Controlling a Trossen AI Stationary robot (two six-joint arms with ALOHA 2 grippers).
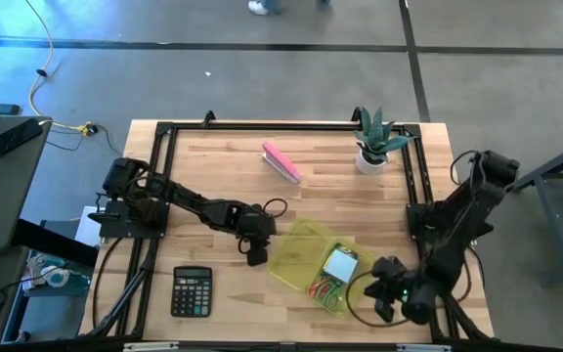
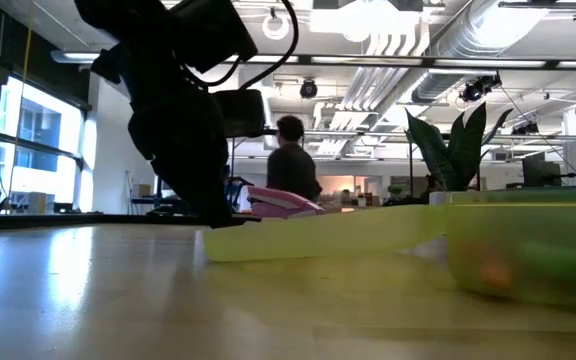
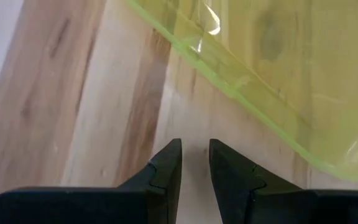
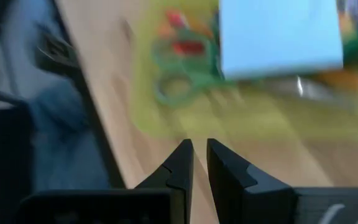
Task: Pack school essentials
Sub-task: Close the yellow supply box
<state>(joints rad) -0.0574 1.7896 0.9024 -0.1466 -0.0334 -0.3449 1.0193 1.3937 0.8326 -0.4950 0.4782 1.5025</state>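
A clear yellow-green case (image 1: 323,272) lies open on the table, its lid (image 1: 304,241) spread flat toward the left. Inside it lie a light blue note pad (image 1: 340,262), green-handled scissors (image 4: 178,84) and orange-red pens (image 4: 180,38). My left gripper (image 1: 255,257) hangs just left of the lid (image 3: 253,74), fingers a little apart with only bare wood between them (image 3: 195,152). My right gripper (image 1: 379,298) hovers shut at the case's near right side, pointing slantwise down at the scissors end (image 4: 199,152). In the low view the lid (image 2: 318,240) lies flat beside the case (image 2: 528,240).
A black calculator (image 1: 192,291) lies near the front left. A pink oblong block (image 1: 281,162) and a potted plant (image 1: 371,145) sit toward the far edge. A black frame (image 1: 262,125) borders the table. A person (image 2: 293,160) stands in the room behind.
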